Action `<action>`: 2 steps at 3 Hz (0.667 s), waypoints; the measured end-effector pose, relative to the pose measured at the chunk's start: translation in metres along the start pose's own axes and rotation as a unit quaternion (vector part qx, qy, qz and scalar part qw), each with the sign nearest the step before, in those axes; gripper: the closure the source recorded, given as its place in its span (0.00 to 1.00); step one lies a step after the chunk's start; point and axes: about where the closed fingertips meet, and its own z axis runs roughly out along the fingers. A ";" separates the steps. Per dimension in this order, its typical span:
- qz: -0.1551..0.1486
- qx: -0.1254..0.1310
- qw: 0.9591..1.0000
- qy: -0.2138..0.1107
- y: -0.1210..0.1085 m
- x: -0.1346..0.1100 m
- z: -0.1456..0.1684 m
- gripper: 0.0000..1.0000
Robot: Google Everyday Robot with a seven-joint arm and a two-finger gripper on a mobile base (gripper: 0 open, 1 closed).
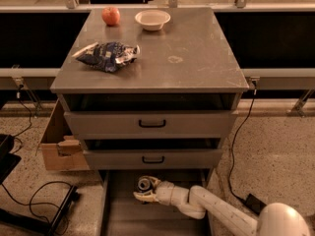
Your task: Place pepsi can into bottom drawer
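We see the pepsi can (pixel 144 183) inside the open bottom drawer (pixel 130 219), near the back, with its silver top facing up. Our gripper (pixel 143 191) is closed on the can from the side, so it does not tip over. We think it sits low enough to let go soon. Our white arm (pixel 221 213) comes in low from the right, to fit under the middle drawer (pixel 152 159). Up on the cabinet top (pixel 192 58), a chip bag (pixel 108 56), an apple (pixel 110 15) and a bowl (pixel 152 19) rest well apart from our job.
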 end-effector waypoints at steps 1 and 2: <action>-0.009 -0.045 0.999 0.002 0.000 0.058 0.049 1.00; -0.017 -0.071 0.997 0.006 0.002 0.090 0.077 1.00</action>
